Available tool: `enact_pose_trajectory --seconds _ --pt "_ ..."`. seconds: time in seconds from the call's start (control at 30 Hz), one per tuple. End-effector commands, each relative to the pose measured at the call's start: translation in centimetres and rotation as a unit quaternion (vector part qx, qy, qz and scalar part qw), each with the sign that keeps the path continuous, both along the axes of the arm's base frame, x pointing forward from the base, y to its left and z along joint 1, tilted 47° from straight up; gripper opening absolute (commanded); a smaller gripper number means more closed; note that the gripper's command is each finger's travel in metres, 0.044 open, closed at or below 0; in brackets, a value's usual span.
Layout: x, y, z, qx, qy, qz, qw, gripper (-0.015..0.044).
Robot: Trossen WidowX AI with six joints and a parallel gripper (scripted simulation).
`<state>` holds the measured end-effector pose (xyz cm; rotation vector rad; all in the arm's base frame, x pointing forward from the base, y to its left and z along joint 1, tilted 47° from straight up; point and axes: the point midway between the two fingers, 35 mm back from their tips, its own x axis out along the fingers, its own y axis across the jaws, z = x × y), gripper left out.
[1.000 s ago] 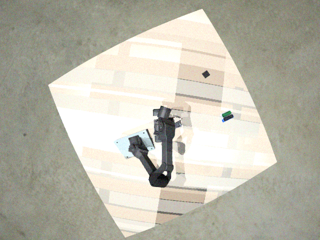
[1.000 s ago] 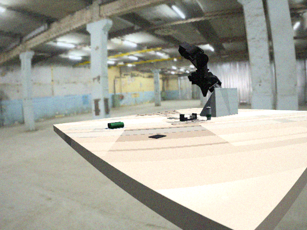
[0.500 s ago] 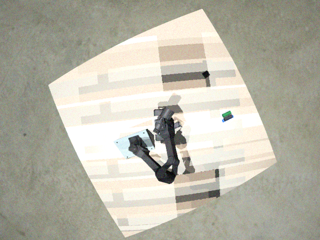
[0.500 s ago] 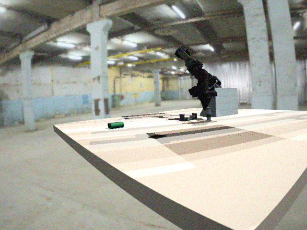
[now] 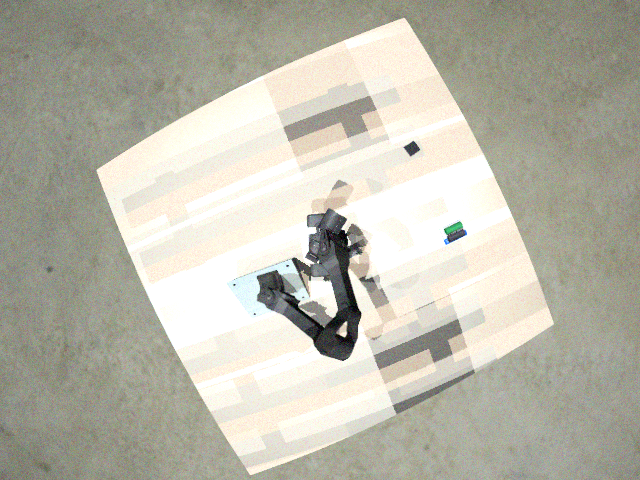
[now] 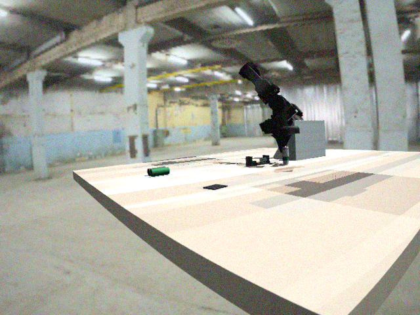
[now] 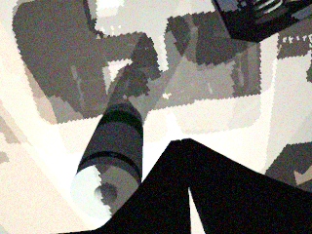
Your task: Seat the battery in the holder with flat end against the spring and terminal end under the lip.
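The battery (image 6: 285, 158) (image 7: 117, 138) stands upright on the table, grey with a green band low down and a round nub on its top end. My gripper (image 6: 282, 146) (image 7: 181, 148) is shut with nothing between its fingers. It points down right beside the battery, which is outside the fingers; whether they touch I cannot tell. The black holder (image 6: 250, 161) (image 7: 249, 30) lies a short way off, empty, and its spring shows at the top right of the wrist view. The arm hides the battery and holder in the top view.
A green cylinder (image 5: 453, 227) (image 6: 158, 170) lies beside a dark one on a blue base, far from the arm. A flat black square (image 5: 412, 148) (image 6: 215, 186) lies on the table. The arm's pale blue-grey mounting block (image 5: 242, 294) (image 6: 310, 140) stands close behind the battery.
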<state>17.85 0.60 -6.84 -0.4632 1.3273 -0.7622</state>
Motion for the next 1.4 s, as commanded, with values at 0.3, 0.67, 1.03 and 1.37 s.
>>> enact_pose_trajectory --seconds 0.3,0.67,1.03,1.37 --pt "0.8 1.7 -1.5 0.005 -0.005 -0.002 1.0 0.0" --pt "1.1 2.9 -2.8 0.005 -0.005 -0.002 1.0 0.0" --pt "1.3 3.7 -3.7 0.005 -0.005 -0.002 1.0 0.0" --pt "0.8 9.5 1.7 0.006 -0.005 -0.002 1.0 0.0"
